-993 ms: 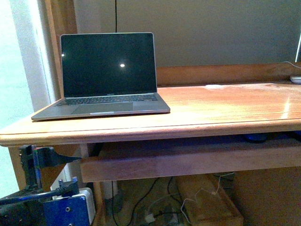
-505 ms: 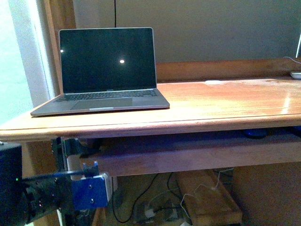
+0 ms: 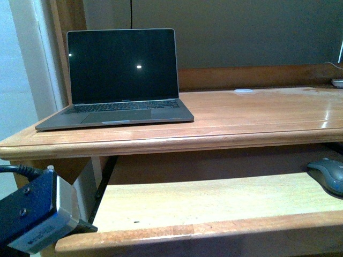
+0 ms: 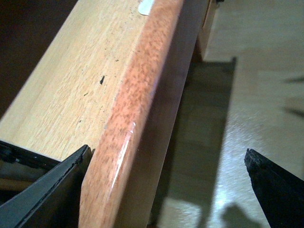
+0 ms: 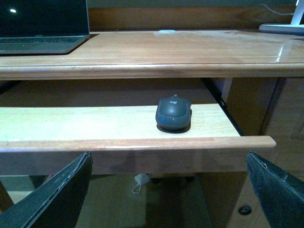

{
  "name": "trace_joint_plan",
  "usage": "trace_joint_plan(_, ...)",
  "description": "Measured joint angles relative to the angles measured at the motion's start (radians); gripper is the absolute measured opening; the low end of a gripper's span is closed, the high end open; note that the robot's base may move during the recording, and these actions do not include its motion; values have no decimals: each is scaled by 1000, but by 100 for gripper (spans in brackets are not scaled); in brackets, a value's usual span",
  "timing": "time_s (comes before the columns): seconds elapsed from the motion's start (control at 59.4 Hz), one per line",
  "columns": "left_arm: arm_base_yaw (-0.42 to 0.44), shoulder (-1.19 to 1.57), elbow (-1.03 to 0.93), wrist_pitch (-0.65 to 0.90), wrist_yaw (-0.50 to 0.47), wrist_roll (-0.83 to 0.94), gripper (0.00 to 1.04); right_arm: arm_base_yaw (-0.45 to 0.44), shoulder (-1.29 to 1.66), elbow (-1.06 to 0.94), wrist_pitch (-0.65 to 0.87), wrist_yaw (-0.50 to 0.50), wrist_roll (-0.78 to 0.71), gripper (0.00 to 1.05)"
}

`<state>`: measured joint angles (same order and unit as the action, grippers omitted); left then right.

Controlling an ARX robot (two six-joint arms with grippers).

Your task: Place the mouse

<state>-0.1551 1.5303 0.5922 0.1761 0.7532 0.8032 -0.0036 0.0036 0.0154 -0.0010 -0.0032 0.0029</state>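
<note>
The dark grey mouse (image 5: 173, 113) lies on the pale pull-out tray (image 5: 95, 123) under the desk top, near the tray's right end. In the front view the mouse (image 3: 327, 174) shows at the right edge on the tray (image 3: 214, 198). My right gripper (image 5: 166, 190) is open and empty, in front of and below the tray's front lip, apart from the mouse. My left gripper (image 4: 166, 190) is open, with one finger (image 4: 47, 190) against the tray's front lip (image 4: 128, 123) near its left end. The left arm's wrist (image 3: 32, 219) shows at the lower left.
An open laptop (image 3: 122, 80) with a dark screen stands on the wooden desk top (image 3: 257, 115) at the left. A small flat white disc (image 3: 244, 91) lies at the back. A white object (image 3: 337, 82) sits at the far right. A white adapter (image 5: 141, 179) lies on the floor.
The tray has slid out from under the desk towards me, and the mouse on it now shows. My left arm has moved down to the lower left corner.
</note>
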Motion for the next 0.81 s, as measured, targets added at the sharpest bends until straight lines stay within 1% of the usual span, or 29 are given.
trace_joint_plan(0.034, -9, -48, -26, 18, 5, -130, 97, 0, 0, 0, 0, 0, 0, 97)
trace_joint_plan(0.135, -31, -182, -80, 91, 63, -379, 97, 0, 0, 0, 0, 0, 0, 97)
trace_joint_plan(0.151, -42, -219, -90, 119, 48, -448, 97, 0, 0, 0, 0, -1, 0, 97)
trace_joint_plan(0.168, -54, -238, -100, 148, 19, -476, 96, 0, 0, 0, 0, 0, 0, 97)
trace_joint_plan(0.185, -68, -258, -112, 184, -36, -502, 94, 0, 0, 0, 0, 0, 0, 97)
trace_joint_plan(0.202, -93, -301, -140, 262, -166, -538, 91, 0, 0, 0, 0, 0, 0, 97)
trace_joint_plan(0.219, -106, -322, -154, 299, -199, -560, 89, 0, 0, 0, 0, 0, 0, 97)
trace_joint_plan(0.236, -126, -362, -181, 362, -349, -609, 85, 0, 0, 0, 0, 0, 0, 97)
trace_joint_plan(0.252, -133, -382, -195, 390, -403, -616, 84, 0, 0, 0, 0, -1, 0, 97)
trace_joint_plan(0.269, -143, -423, -222, 440, -505, -647, 80, 0, 0, 0, 0, 0, 0, 97)
trace_joint_plan(0.286, -146, -442, -234, 460, -555, -658, 78, 0, 0, 0, 0, 1, 0, 97)
trace_joint_plan(0.303, -147, -477, -256, 492, -652, -685, 75, 10, 10, 3, -17, 32, 18, 97)
trace_joint_plan(0.32, -147, -493, -266, 503, -694, -694, 73, 16, 17, 9, -37, 59, 32, 97)
trace_joint_plan(0.337, -143, -520, -282, 516, -778, -710, 70, 32, 36, 27, -85, 109, 51, 97)
trace_joint_plan(0.353, -140, -532, -289, 519, -817, -718, 68, 37, 48, 37, -108, 132, 73, 97)
trace_joint_plan(0.37, -130, -554, -303, 521, -884, -731, 64, 43, 73, 56, -149, 175, 103, 97)
trace_joint_plan(0.387, -124, -564, -310, 522, -913, -738, 63, 42, 87, 67, -166, 190, 111, 97)
trace_joint_plan(0.404, -106, -587, -330, 522, -974, -753, 57, 31, 122, 95, -201, 209, 144, 97)
trace_joint_plan(0.438, -92, -607, -351, 521, -990, -766, 52, 17, 150, 121, -217, 208, 167, 97)
trace_joint_plan(0.488, -77, -626, -378, 513, -984, -774, 45, -3, 187, 158, -213, 184, 180, 97)
trace_joint_plan(0.522, -66, -645, -402, 505, -965, -779, 38, -13, 246, 196, -165, 159, 184, 97)
trace_joint_plan(0.572, -54, -668, -419, 497, -949, -783, 31, -12, 315, 239, -89, 158, 182, 97)
trace_joint_plan(0.64, -31, -713, -442, 483, -928, -788, 18, 2, 485, 332, 56, 133, 158, 97)
trace_joint_plan(0.69, -18, -738, -453, 472, -915, -790, 11, 14, 593, 381, 116, 127, 137, 97)
trace_joint_plan(0.724, -6, -761, -465, 460, -905, -790, 4, 27, 698, 430, 156, 114, 114, 97)
trace_joint_plan(0.741, 3, -779, -474, 450, -899, -795, 3, 39, 785, 470, 175, 113, 89, 97)
trace_joint_plan(0.808, 22, -819, -491, 427, -882, -795, 3, 61, 942, 545, 181, 112, 27, 97)
